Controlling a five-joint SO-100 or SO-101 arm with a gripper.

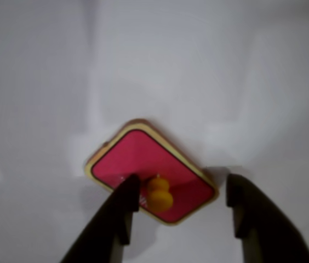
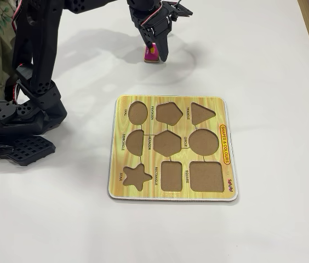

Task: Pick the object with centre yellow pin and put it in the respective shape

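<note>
Black two-finger gripper point(image 1: 183, 189) spread apart, holding nothing, tips low over the white table point(image 2: 264, 60). In wrist view the flat magenta-pink rectangular piece w/ pale wooden edge and round yellow knob point(image 1: 153, 171) lies on the table between the fingers, knob just beside the left finger point(image 1: 122, 205), right finger apart from it. In fixed view the piece point(image 2: 151, 53) sits far of the yellow wood-grain shape board point(image 2: 171, 100), well apart. Small brown rounded cutout labelled RECTANGLE point(image 2: 172, 176) lies in the board's near row, between star and square cutouts.
</note>
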